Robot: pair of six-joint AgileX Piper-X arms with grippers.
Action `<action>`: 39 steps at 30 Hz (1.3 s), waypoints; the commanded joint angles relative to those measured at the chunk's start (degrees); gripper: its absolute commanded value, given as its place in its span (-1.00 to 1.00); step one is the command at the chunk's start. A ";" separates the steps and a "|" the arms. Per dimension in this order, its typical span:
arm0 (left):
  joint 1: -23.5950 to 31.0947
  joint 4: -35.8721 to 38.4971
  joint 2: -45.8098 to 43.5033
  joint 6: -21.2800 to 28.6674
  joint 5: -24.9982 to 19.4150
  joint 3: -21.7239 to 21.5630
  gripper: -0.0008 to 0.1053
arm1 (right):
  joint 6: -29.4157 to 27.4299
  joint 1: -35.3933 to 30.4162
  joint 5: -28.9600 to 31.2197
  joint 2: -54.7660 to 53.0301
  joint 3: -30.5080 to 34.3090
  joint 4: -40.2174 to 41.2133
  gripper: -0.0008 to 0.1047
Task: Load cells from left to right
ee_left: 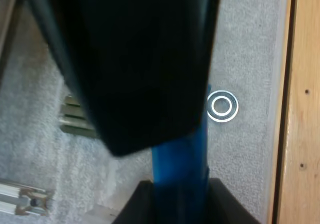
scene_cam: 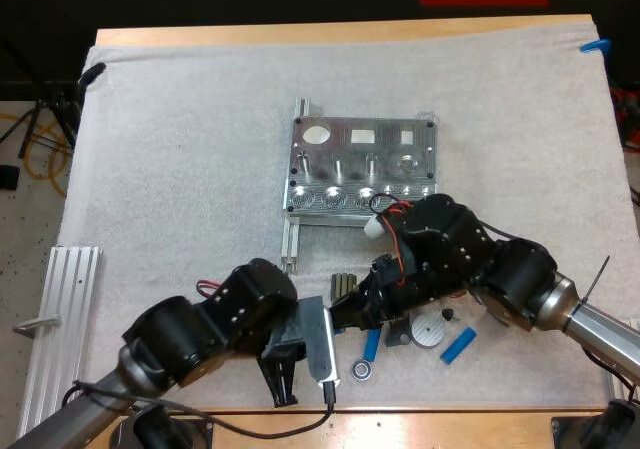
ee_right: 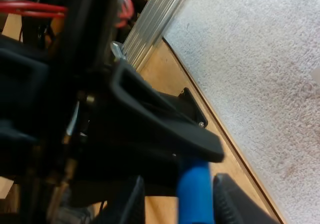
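The metal fixture (scene_cam: 360, 164) lies mid-mat with its row of round sockets on the near side. My left gripper (scene_cam: 330, 343) (ee_left: 180, 196) is near the front edge, shut on a blue cylinder (ee_left: 180, 159) that its fingers press from both sides. My right gripper (scene_cam: 352, 314) (ee_right: 180, 204) meets it from the right and looms dark over that cylinder (ee_right: 195, 186). The right fingers (ee_right: 131, 201) straddle the cylinder with a gap on one side. Two more blue cylinders (scene_cam: 371, 344) (scene_cam: 459, 346) lie on the mat under the right arm.
A small metal ring (scene_cam: 361, 370) (ee_left: 222, 106) lies by the front edge. A round silver disc (scene_cam: 432, 331) and small dark parts (scene_cam: 343, 285) (ee_left: 75, 118) sit between the right arm and the front edge. An aluminium rail (scene_cam: 62, 314) lies at the mat's left.
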 commanded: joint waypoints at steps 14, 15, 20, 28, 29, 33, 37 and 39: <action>-0.27 -2.94 0.36 -0.43 -2.02 -0.18 -0.98 | -2.38 0.05 1.21 -0.06 -0.34 0.01 -0.24; -0.27 -2.94 0.36 -0.43 -2.16 -0.18 -0.98 | -2.36 0.05 1.50 -0.06 -0.19 -0.02 -0.24; -0.27 -3.26 0.36 -0.43 -5.43 -0.18 -0.98 | -2.80 0.05 1.74 -0.06 -0.03 1.19 -0.25; -0.27 -5.69 0.36 -0.62 -4.98 -0.18 -0.98 | -3.45 0.05 -0.65 -0.06 -0.03 1.55 -0.25; -0.27 -5.78 0.36 -0.62 -4.98 -0.18 -0.98 | -3.45 0.05 -0.62 -0.06 -0.03 1.55 -0.25; -0.27 -5.92 0.36 -1.35 -4.80 -0.18 -0.98 | -3.45 0.05 0.69 -0.06 -0.03 1.55 -0.41; -0.27 -5.92 0.36 -1.48 -4.80 -0.18 -0.98 | -3.45 0.05 1.96 -0.06 -0.03 1.55 -0.86; -0.27 -6.16 0.36 -1.48 -4.80 -0.18 -0.98 | -3.45 0.05 2.38 -0.06 -0.03 1.55 -0.99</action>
